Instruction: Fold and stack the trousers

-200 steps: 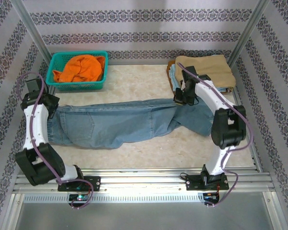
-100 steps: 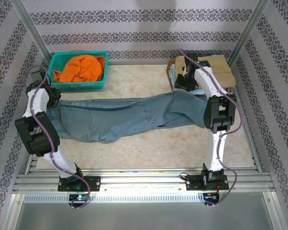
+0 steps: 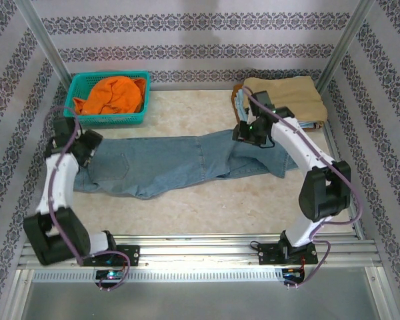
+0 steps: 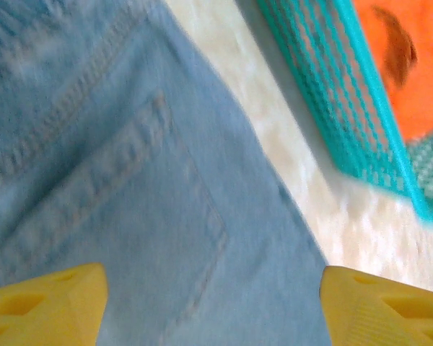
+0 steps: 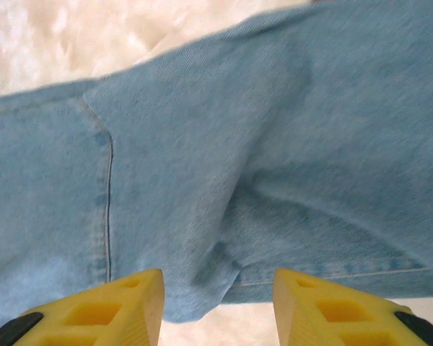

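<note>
The trousers [image 3: 167,163] lie lengthwise across the middle of the table [image 3: 207,207], waist end at the left, legs running to the right, where the cloth looks bunched and partly doubled over. The left gripper [image 3: 88,142] hangs over the waist end, just near of the teal basket [image 3: 107,122] that holds the orange garment [image 3: 113,93]. In the left wrist view its yellow fingertips [image 4: 50,303] stand wide apart above a back pocket, with nothing between them. The right gripper [image 3: 243,133] hangs over the legs on the right, just near and left of the tan trousers [image 3: 287,93] stacked at the far right. In the right wrist view its fingertips [image 5: 101,310] are likewise apart and empty, above denim with a stitched edge lying over a lower layer. Hazards, as judged from this layout:

- Closing on the top layer alone would lift one leg and leave the other flat, giving a skewed fold.
- A shallow pinch on thick denim may slip out mid-lift.
- Unequal travel of the two arms would twist the garment.
- A wide swing on the left could snag the basket rim.
- A far reach on the right could drag or topple the tan stack.
</note>
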Tool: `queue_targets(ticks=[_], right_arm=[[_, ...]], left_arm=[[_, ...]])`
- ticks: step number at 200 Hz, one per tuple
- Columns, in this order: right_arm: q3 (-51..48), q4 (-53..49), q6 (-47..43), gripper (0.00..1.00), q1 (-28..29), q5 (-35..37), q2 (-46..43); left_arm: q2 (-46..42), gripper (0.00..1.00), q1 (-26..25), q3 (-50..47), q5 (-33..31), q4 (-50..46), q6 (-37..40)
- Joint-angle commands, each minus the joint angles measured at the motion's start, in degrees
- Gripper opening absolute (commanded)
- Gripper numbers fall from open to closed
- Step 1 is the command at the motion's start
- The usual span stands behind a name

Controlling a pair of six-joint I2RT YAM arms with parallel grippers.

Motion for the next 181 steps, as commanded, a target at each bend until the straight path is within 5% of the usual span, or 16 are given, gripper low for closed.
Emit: queue_targets(ticks=[1, 25, 69, 118, 181], right_arm=[[-4.6, 4.3, 2.5, 0.45, 0.9, -0.6, 0.5], [-8.2, 7.7, 3.7, 0.45, 2.0, -3.0, 2.9], [-14.3, 11.4, 7.5, 0.44, 1.3, -3.5, 8.2], [-20.2, 14.2, 9.9, 0.43, -0.5, -5.6, 11.0], [-31.5, 16.1, 10.7, 0.43, 0.3, -9.9, 3.5]], left_arm=[[-4.4, 0.78, -3.1, -9.1, 1.6, 0.8, -1.4], [-8.2, 0.78, -7.6, -17.2, -1.6, 3.4, -3.8], [-4.3, 0.78, -7.4, -22.8, -6.4, 9.8, -6.4], [-4.4, 0.76, 0.3, -24.1, -6.0, 10.5, -5.7], [0.6, 0.73, 8.2, -19.4, 1.9, 10.2, -4.1]])
